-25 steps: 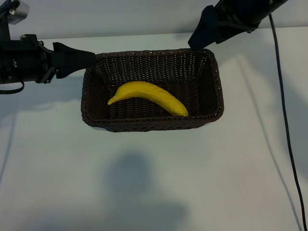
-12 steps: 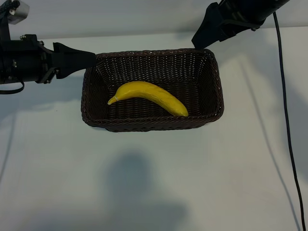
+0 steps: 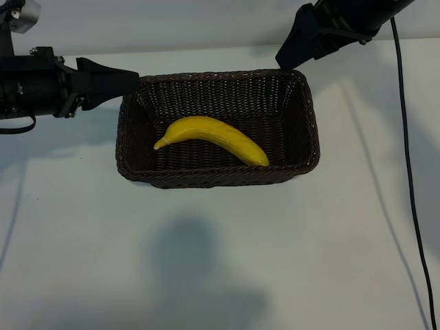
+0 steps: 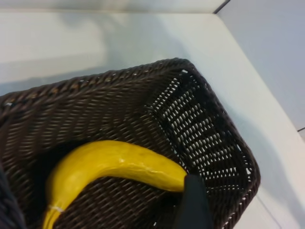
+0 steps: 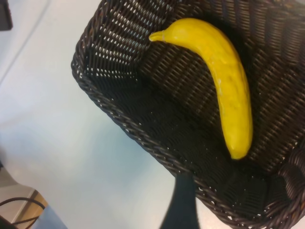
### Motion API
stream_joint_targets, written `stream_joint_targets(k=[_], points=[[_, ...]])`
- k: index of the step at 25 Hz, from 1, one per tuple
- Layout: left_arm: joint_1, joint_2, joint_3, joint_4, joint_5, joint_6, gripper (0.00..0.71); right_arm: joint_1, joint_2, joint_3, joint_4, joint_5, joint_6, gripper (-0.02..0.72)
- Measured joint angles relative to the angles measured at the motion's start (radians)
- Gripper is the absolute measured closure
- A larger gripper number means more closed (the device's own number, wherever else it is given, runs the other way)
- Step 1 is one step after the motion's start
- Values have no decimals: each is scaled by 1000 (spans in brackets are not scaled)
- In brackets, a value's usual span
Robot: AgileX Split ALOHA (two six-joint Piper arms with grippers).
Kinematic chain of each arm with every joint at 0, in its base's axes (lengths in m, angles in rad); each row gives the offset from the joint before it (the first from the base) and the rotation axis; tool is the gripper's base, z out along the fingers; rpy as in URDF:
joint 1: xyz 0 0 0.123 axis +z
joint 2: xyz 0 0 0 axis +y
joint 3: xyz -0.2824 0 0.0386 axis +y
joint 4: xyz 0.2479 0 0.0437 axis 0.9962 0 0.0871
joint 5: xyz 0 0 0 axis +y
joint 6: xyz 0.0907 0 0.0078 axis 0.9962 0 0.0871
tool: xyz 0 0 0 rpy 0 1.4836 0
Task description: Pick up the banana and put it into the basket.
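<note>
The yellow banana (image 3: pixel 213 137) lies loose on the floor of the dark-brown wicker basket (image 3: pixel 220 180), running from its left side to its near right. My left gripper (image 3: pixel 132 81) hovers level at the basket's far-left corner, open, with nothing in it. The left wrist view shows the banana (image 4: pixel 109 162) well below one dark finger (image 4: pixel 193 202) and the basket rim (image 4: pixel 95 78). My right gripper (image 3: pixel 285 58) hangs above the basket's far-right corner, open and empty. In the right wrist view the banana (image 5: pixel 228 90) lies inside the basket rim (image 5: pixel 124 121), and one finger (image 5: pixel 183 200) shows.
The basket stands on a white table (image 3: pixel 206 261). A black cable (image 3: pixel 405 137) hangs down the right side, from the right arm to the table's front edge. A soft shadow lies on the table in front of the basket.
The right gripper has drawn slightly up and to the right, away from the basket's corner. The left gripper has crept slightly right; the banana has stayed put.
</note>
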Motion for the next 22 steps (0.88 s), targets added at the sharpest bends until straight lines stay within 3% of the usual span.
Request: stream_joint_targets(k=[22], points=[[0,0,0,34,-1,0,124,0,0,0,0,-5,4,97]])
